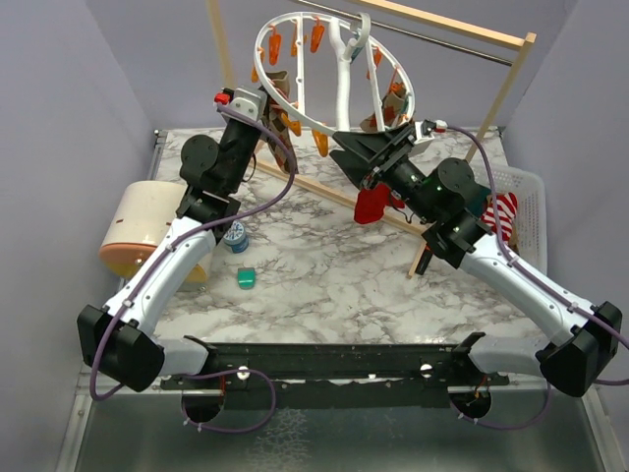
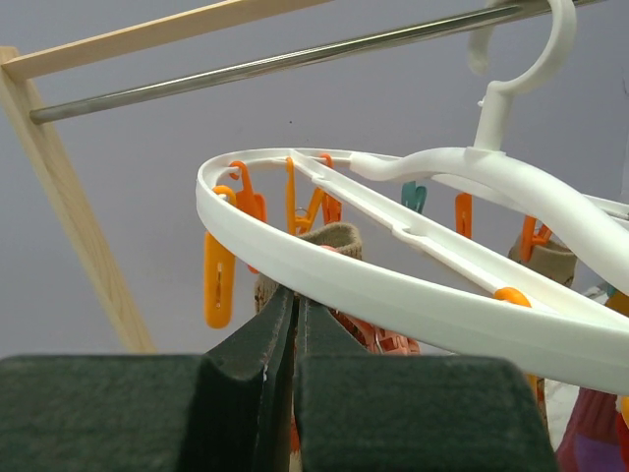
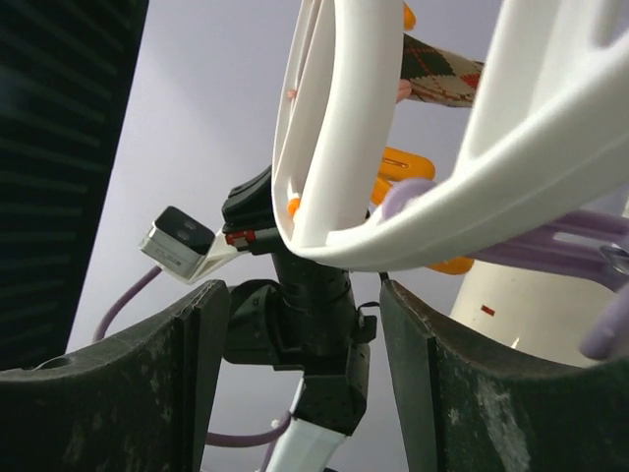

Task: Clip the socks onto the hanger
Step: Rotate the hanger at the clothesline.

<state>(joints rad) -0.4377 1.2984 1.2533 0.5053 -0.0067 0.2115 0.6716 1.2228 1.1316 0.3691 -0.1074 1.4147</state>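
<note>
— Rack and ring first?

— The wooden rack (image 1: pixel 498 106) stands at the back of the table. The hanger (image 1: pixel 343 74) hooks over its rod and hangs tilted, which puts its lower rim within reach of both arms. A brown patterned sock (image 1: pixel 393 103) is already clipped on.

— And the arms?

— The left gripper (image 2: pixel 287 300) has its jaws pressed together right under the rim, in my judgement to steady the ring. The right gripper (image 3: pixel 303 287) has its jaws apart, with the rim just above the gap between them.

— Socks outstanding?

— A red sock (image 1: pixel 371 205) dangles below the right gripper; from here I cannot say what holds it. A striped sock (image 1: pixel 504 209) waits in the basket (image 1: pixel 526 187).
</note>
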